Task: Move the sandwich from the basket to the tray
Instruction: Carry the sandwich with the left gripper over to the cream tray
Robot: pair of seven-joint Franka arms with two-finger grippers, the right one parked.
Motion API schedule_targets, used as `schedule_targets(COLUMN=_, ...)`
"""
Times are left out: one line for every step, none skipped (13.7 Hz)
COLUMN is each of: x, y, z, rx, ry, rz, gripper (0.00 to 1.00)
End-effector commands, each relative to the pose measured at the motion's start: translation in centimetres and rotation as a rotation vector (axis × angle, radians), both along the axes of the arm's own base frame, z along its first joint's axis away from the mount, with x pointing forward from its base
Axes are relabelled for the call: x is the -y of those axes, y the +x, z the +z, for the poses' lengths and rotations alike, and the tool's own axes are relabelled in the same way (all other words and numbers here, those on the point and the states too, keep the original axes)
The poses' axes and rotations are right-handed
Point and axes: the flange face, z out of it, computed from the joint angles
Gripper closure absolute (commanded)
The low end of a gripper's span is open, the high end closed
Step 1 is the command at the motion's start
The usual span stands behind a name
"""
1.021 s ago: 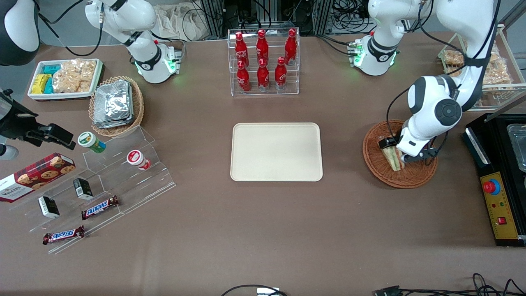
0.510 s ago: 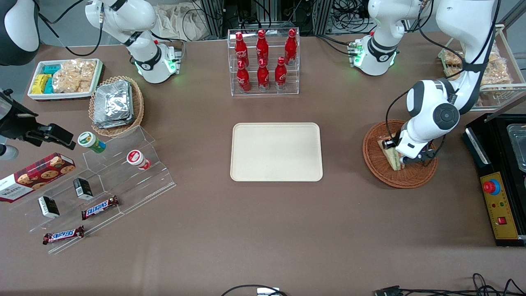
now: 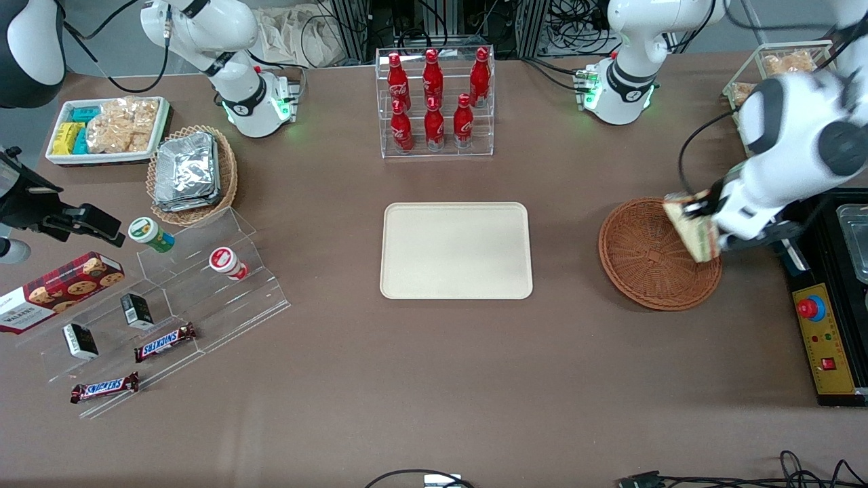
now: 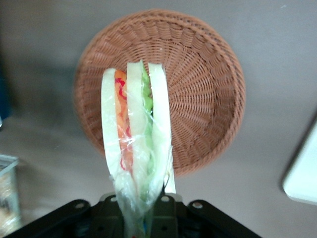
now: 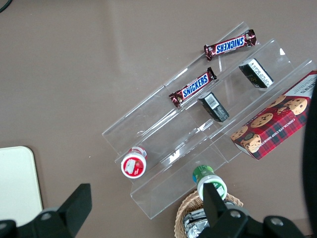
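Note:
The clear-wrapped sandwich (image 3: 693, 228) (image 4: 134, 144), white bread with orange and green filling stripes, hangs in the air above the rim of the reddish-brown wicker basket (image 3: 647, 261) (image 4: 198, 84). My left gripper (image 3: 708, 218) (image 4: 141, 215) is shut on its narrow end and holds it well above the basket, over the edge toward the working arm's end of the table. The basket holds nothing else. The cream-beige tray (image 3: 456, 250) (image 4: 302, 173) lies flat at the table's middle, beside the basket, with nothing on it.
A black control box (image 3: 824, 325) with a red button stands close beside the basket at the working arm's end. A clear rack of red bottles (image 3: 434, 102) stands farther from the front camera than the tray. A wire basket of snacks (image 3: 786, 68) sits near the working arm's base.
The gripper has risen out of the basket with the sandwich and swung toward the working arm's end of the table. The basket is now bare.

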Motion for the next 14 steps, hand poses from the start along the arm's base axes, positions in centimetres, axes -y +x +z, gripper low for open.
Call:
schedule_targets(x=0.0, y=1.2, z=8.9, rx=0.000, ry=-0.019, rz=-0.067, gripper=1.00)
schedule_targets(x=0.3, y=1.6, z=11.5, rx=0.000, ry=-0.022, rz=-0.082, gripper=1.00)
schedule_targets(x=0.9, y=1.9, z=13.1, rx=0.003, ry=-0.023, rz=-0.092, gripper=1.00)
schedule_targets(x=2.0, y=1.9, z=14.3, rx=0.021, ry=-0.025, rz=-0.115, gripper=1.00)
schedule_targets(x=4.5, y=1.9, z=14.7, rx=0.033, ry=-0.025, rz=-0.146, gripper=1.00)
schedule_targets(x=7.3, y=2.1, z=14.8, rx=0.035, ry=-0.028, rz=-0.172, gripper=1.00)
schedule_targets(x=11.1, y=1.9, z=14.7, rx=0.040, ry=-0.016, rz=-0.171, gripper=1.00)
schedule_targets(x=15.5, y=1.9, z=14.5, rx=0.047, ry=-0.008, rz=-0.163, gripper=1.00)
schedule_targets(x=19.6, y=2.2, z=14.4, rx=0.051, ry=-0.013, rz=-0.153, gripper=1.00)
schedule_targets(x=23.2, y=2.1, z=13.8, rx=0.044, ry=-0.021, rz=-0.120, gripper=1.00)
schedule_targets(x=27.6, y=0.9, z=13.3, rx=0.038, ry=-0.023, rz=-0.102, gripper=1.00)
schedule_targets(x=30.8, y=0.5, z=12.3, rx=0.024, ry=-0.028, rz=-0.078, gripper=1.00)
schedule_targets(x=33.1, y=0.4, z=11.9, rx=0.010, ry=-0.043, rz=-0.047, gripper=1.00)
schedule_targets(x=35.2, y=0.0, z=11.0, rx=-0.009, ry=-0.048, rz=-0.054, gripper=1.00)
